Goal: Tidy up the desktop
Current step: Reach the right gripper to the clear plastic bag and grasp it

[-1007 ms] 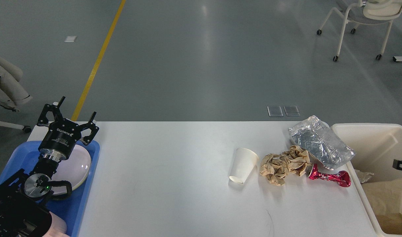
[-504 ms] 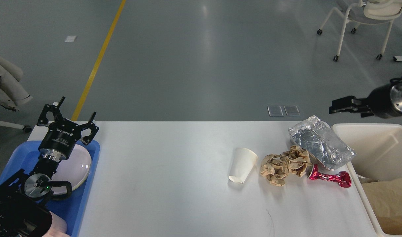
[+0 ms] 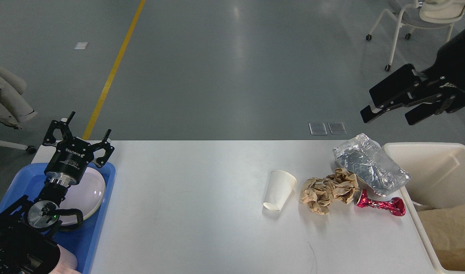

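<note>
The white desktop carries litter at its right side: a white paper cup lying on its side, a crumpled brown paper wad, a crushed red can and a silver foil bag. My left gripper is open and empty above the far end of the blue tray, over a white plate. My right gripper is open and empty, raised high above the table's far right corner, above the foil bag and the bin.
A cream bin with brown paper inside stands at the table's right edge. A thin dark scratch marks the tabletop near the front. White wheeled chairs stand on the grey floor behind.
My right arm has risen from inside the bin up and left, now high above the table's far right corner with its fingers apart. The left arm has not moved.
</note>
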Robot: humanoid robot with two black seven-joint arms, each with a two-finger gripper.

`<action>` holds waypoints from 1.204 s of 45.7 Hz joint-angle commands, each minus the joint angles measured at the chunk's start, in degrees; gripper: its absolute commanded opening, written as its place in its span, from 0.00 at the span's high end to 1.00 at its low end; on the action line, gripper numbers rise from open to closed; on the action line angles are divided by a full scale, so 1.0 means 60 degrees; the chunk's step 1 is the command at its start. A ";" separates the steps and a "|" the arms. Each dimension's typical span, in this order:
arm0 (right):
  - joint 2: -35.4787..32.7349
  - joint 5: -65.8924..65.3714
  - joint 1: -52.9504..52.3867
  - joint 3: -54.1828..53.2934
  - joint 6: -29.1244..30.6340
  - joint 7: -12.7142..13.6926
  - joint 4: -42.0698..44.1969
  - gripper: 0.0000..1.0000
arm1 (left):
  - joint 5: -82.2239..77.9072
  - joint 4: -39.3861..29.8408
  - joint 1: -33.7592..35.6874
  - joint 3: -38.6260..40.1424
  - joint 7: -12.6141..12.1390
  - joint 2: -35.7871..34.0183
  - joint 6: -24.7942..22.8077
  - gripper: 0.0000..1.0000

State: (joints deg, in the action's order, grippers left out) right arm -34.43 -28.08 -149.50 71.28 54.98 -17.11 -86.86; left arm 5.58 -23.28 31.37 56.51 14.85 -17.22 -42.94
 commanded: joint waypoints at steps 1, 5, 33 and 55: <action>-0.0062 -0.0256 0.1080 0.0132 -0.0371 0.0084 0.0325 0.00 | -0.0006 -0.0002 0.0000 0.0000 0.0000 0.0000 -0.0006 0.00; -0.0062 -0.0725 0.2749 0.0162 -0.1616 0.0098 0.1437 0.00 | 0.0008 -0.0002 0.0000 0.0000 0.0000 0.0000 0.0008 0.00; 0.1548 0.4386 1.4177 -0.0804 -0.6041 0.1255 1.0419 0.00 | -0.0006 -0.0002 0.0000 0.0000 0.0000 0.0000 -0.0006 0.00; 0.2515 0.4401 1.6464 -0.3017 -0.7961 0.1929 1.1415 0.00 | 0.0008 -0.0002 0.0000 0.0000 0.0000 0.0000 -0.0006 0.00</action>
State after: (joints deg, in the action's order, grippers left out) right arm -20.28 -1.59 -52.64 55.45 8.53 -6.20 -19.31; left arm 5.57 -23.29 31.37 56.42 14.85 -17.23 -42.98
